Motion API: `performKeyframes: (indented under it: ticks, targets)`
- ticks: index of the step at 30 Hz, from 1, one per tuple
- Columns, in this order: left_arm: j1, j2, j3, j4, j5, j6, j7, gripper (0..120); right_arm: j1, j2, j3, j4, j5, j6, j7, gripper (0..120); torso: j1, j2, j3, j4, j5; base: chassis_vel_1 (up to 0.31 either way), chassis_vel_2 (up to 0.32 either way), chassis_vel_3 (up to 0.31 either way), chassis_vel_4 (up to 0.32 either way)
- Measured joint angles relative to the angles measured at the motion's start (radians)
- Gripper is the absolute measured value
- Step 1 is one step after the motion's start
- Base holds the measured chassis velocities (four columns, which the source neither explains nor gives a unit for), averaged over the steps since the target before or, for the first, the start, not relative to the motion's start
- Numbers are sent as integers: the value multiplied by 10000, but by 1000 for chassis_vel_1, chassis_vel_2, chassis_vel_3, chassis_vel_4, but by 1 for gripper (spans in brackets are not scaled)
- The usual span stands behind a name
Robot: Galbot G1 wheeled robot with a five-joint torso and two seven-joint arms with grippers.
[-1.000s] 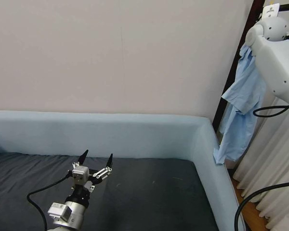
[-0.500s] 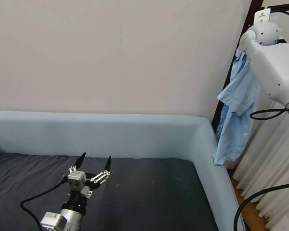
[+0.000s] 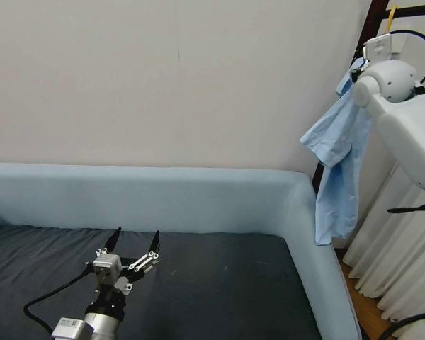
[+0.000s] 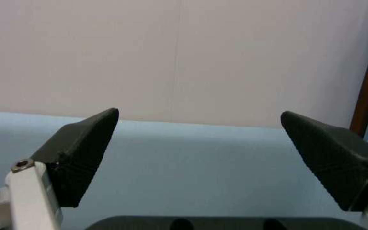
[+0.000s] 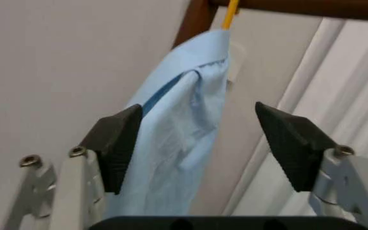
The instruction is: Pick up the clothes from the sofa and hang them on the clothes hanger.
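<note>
1. The light blue shirt point(image 3: 336, 163) hangs by the yellow hanger hook point(image 5: 232, 12) off the dark wooden rail point(image 5: 299, 7), beside the sofa's end.
2. Right gripper point(image 5: 197, 112) is up high facing the shirt, fingers spread wide, gripping nothing.
3. Left gripper point(image 3: 137, 237) sits low over the dark seat cushion point(image 3: 219, 297), fingers apart too, empty.
4. Pale blue sofa back point(image 3: 163, 198) behind, white curtain point(image 3: 397, 269) on the right.

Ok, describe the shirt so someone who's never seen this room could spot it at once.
Find the pale blue sofa and follow its backrest to the right end, where a dark wooden post rises. The light blue shirt hangs there from a yellow hook, the only garment, just left of the white curtains.
</note>
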Motion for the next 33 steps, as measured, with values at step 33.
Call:
performKeyframes:
  ticks: [33]
  targets:
    - [1224,-2186,807,1882,2130,-2356,742,100,-20751,5303,9468,7929,-6469,8417,-4242,100,-3,2,-3,3,-8,0,0,0,0]
